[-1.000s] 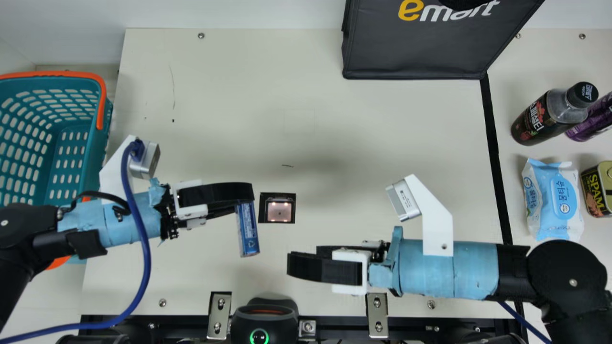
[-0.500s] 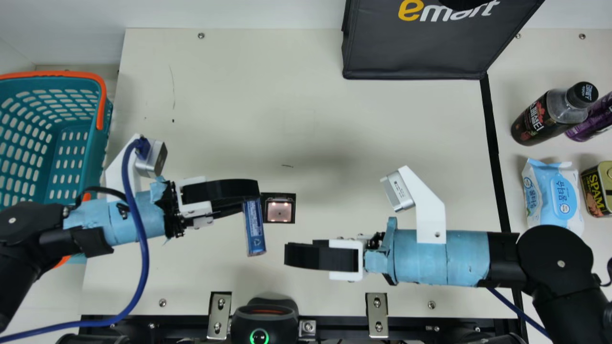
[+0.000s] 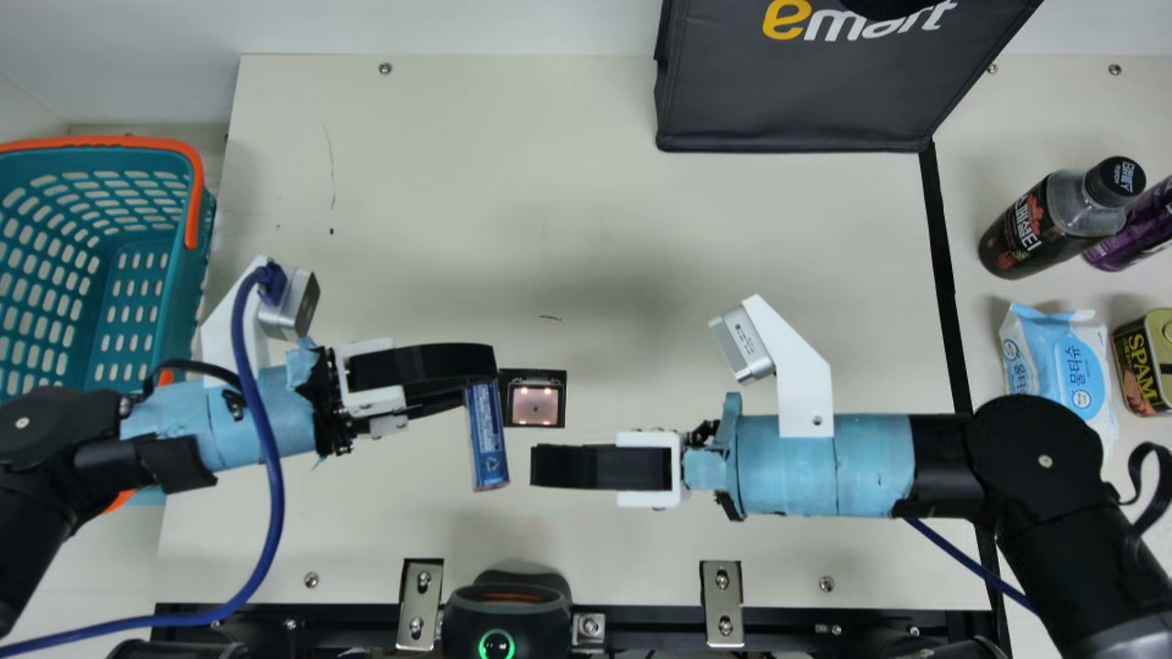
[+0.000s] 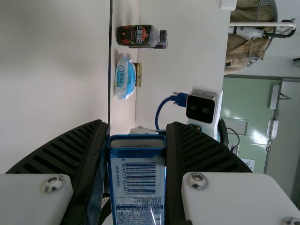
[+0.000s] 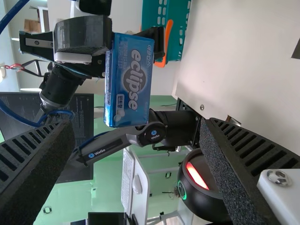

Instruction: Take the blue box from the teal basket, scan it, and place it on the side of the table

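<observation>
Blue box lined up for a likely handover

The blue box (image 3: 488, 439) juts from the left gripper (image 3: 478, 377), closed on one end, near the scan window (image 3: 536, 405). The right gripper (image 3: 535, 466), spread wide and empty, faces it, near but apart. Best to centre on the free end, grip lightly, and only then loosen the left, leaving the barcode (image 4: 140, 178) uncovered for scanning

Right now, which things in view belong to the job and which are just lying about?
For the job:
- blue box, in left tool
- right tool, open
- teal basket
- lit square window, likely scanner

Lying about:
- black bag
- dark bottle
- purple container
- wipes pack
- tin
</observation>
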